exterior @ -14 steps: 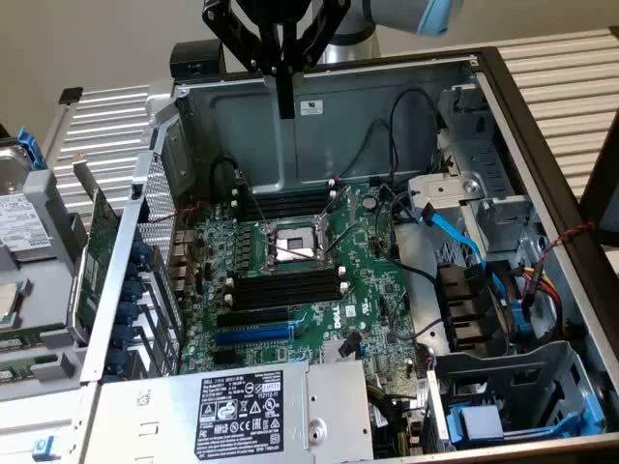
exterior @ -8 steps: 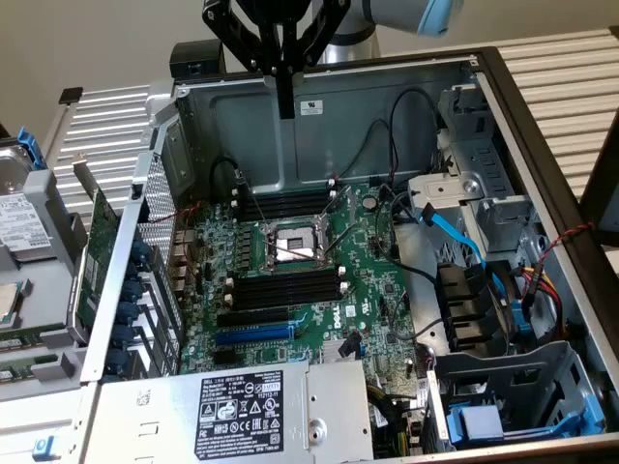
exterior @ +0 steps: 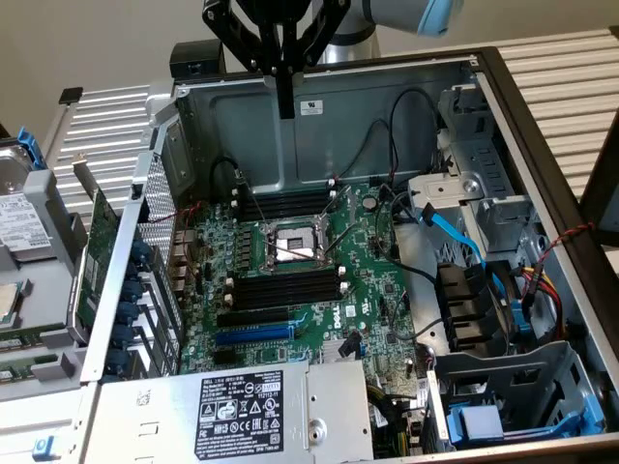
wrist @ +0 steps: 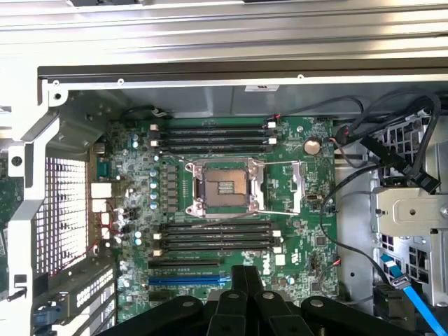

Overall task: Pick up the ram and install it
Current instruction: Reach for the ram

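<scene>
Gripper (exterior: 285, 101) upper centre of exterior view, jaws together, nothing held. Ram (exterior: 29, 340) (probably green stick, lower left): judged light, stiff, fragile; grip board edges, not chips.

The arm (exterior: 392, 12) holds its fingers (exterior: 284, 95) pointing down, pressed together.

The motherboard (exterior: 379, 286) bears a white Dell logo (exterior: 360, 304); the power supply label (exterior: 242, 410) is partly readable.
</scene>
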Robot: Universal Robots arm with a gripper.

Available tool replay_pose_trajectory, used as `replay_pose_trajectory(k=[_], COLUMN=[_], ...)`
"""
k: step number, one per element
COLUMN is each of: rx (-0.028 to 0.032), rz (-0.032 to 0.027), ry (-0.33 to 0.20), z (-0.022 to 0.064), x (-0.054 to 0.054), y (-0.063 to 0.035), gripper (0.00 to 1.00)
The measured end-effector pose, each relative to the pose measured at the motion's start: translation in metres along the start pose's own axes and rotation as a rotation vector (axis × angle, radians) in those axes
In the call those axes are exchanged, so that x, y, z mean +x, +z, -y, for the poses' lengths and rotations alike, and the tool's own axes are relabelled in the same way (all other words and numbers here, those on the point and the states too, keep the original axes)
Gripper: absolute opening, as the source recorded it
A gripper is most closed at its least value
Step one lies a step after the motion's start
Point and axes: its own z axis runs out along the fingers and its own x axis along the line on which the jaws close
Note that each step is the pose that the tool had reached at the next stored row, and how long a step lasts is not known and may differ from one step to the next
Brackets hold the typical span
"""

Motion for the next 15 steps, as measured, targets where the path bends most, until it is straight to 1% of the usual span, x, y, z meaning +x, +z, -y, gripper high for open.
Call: replay_pose_trajectory(k=[2,4,15], rx=[0.0,-0.0001,-0.0001], rz=[0.0,0.0,0.0], ry=[0.0,0.0,0.0], z=[0.0003,0.0009,0.0048], x=[0.005,0.013,0.062], y=[-0.0001,-0.0002,-0.0013], gripper=[0.11,0.11,0.11])
